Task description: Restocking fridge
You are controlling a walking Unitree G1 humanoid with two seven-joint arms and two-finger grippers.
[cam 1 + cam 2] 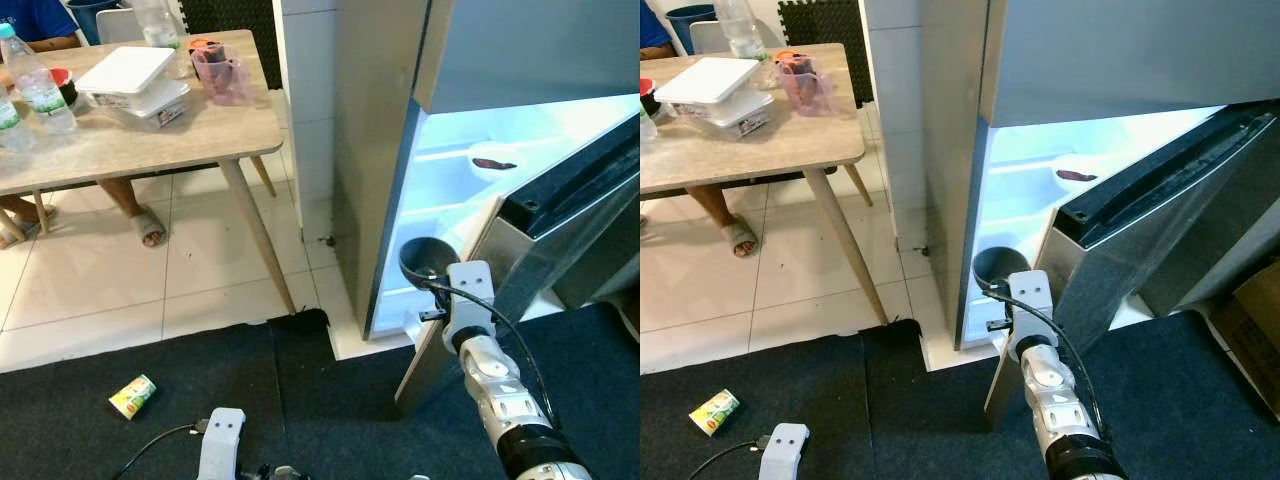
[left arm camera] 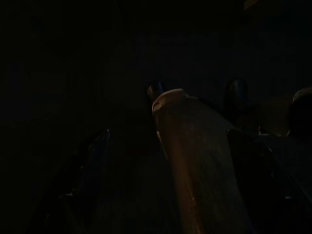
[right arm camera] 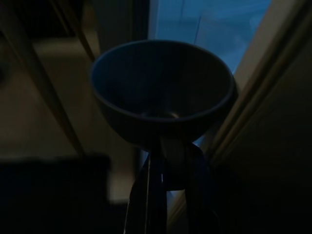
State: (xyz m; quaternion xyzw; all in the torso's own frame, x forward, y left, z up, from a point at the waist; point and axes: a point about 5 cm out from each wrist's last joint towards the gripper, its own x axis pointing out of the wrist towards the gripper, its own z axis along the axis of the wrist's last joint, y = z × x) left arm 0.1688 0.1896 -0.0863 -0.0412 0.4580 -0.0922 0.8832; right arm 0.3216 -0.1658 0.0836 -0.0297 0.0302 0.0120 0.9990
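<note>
The half-open steel fridge door [image 1: 560,230] crowds the right gripper [image 3: 168,165], whose fingers pinch a dark round bowl [image 1: 428,260] (at the lit fridge opening).

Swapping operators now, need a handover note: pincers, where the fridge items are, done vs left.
Right pincer: shut on a dark round bowl, held at the gap of the partly open silver fridge door, just outside the lit interior.
Left pincer: its wrist view is too dark to tell its state; that arm hangs low over the dark mat.
Inside: a white dish with something dark in it sits on a shelf.
On the wooden table: white lidded containers, plastic water bottles, a pink jug.
A small green-yellow carton lies on the mat.
Left: place the bowl inside, then close the door.
</note>
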